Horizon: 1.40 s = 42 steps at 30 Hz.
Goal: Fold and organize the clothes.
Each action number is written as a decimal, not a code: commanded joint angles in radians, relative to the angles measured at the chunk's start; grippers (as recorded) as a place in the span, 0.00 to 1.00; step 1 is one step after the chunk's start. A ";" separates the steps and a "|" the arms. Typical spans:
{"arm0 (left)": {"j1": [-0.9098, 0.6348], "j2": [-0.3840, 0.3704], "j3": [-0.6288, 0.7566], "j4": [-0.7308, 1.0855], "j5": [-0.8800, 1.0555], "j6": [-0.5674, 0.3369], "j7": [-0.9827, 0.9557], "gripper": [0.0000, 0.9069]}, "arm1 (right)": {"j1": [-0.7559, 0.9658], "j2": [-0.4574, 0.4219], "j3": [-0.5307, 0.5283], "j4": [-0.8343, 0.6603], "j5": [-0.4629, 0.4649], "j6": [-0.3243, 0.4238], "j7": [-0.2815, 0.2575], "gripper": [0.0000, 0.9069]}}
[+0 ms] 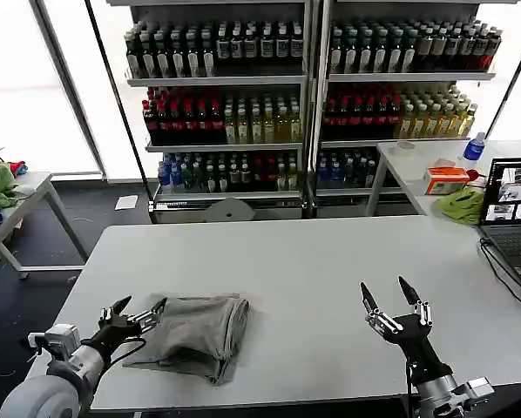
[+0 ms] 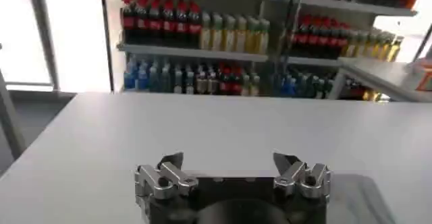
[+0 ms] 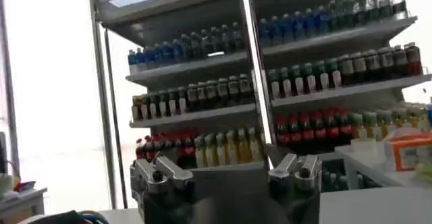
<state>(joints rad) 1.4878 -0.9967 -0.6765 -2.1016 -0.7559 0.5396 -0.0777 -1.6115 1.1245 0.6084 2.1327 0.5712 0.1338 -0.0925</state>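
Jaws spread wide and empty on the left gripper (image 1: pixel 140 307), hovering right at the 9 o'clock edge of the crumpled light grey cotton T-shirt (image 1: pixel 197 333). Same wide-open deal for the right gripper (image 1: pixel 388 295), parked well apart around 3 o'clock of the shirt. Shirt bunched at the near-left of the big white table (image 1: pixel 313 261).

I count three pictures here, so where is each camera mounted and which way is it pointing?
Head view: on the robot's head, looking down at the white table; both arms show, left gripper beside the crumpled grey T-shirt, right gripper raised.
Left wrist view: on the left arm, facing across the table toward the drink shelves; its open fingers show.
Right wrist view: on the right arm, tilted up at the shelves; its open fingers show.
Shared: all three see the shelves.
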 commanded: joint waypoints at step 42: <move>0.078 -0.008 -0.286 0.117 -0.115 -0.049 0.060 0.01 | 0.004 -0.016 0.023 -0.014 0.021 0.011 0.001 1.00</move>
<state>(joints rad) 1.5209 -1.0917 -0.7240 -1.9786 -0.8146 0.4987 -0.0262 -1.6122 1.1096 0.6306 2.1210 0.5902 0.1449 -0.0928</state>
